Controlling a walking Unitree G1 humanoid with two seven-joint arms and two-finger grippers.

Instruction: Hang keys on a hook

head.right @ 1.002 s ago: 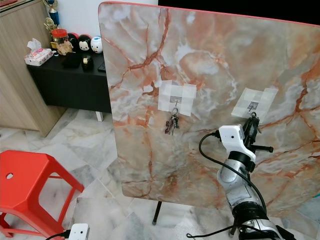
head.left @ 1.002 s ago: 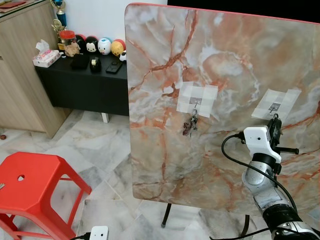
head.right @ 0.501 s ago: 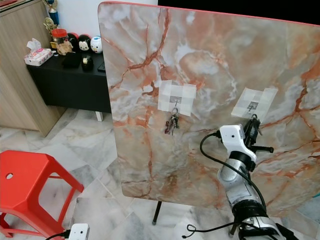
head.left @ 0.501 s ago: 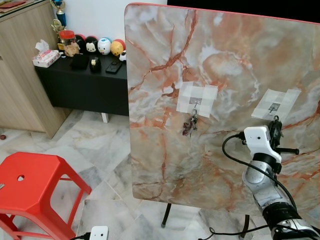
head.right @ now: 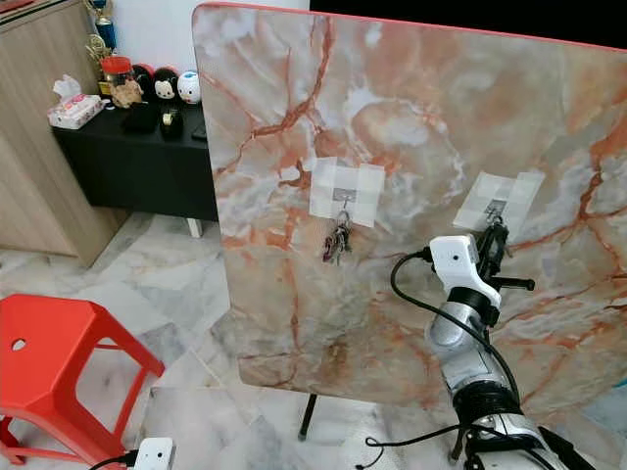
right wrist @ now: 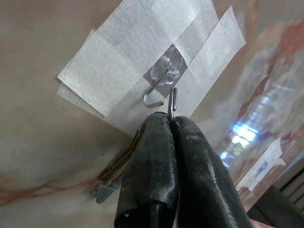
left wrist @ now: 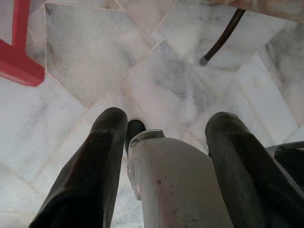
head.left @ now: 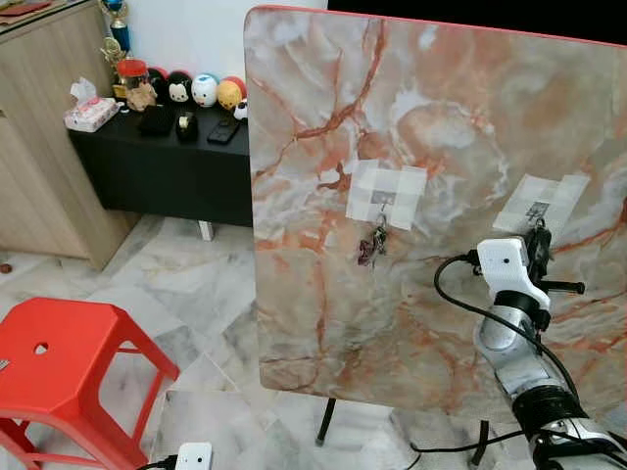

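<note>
Threading step in hand: right gripper (right wrist: 170, 124), fingers pinched shut on the key ring (right wrist: 173, 100) with keys (right wrist: 105, 192) dangling below, holds the ring just beside the taped hook (right wrist: 159, 88); next, judged: lift the ring over its tip, then release.

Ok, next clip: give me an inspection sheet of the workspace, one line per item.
Surface: marble tabletop stood upright as a board.
Job's things: right hook taped on, bare; key ring beside it, not yet on. Other keys hang on the left hook.
Clutter: nothing seen on the board.
Grippers: right gripper shut on the key ring; left gripper open, idle over the floor.
Cables: black cable loops from the right wrist.
Surroundings: red stool, black sideboard with toys, tissue box.
</note>
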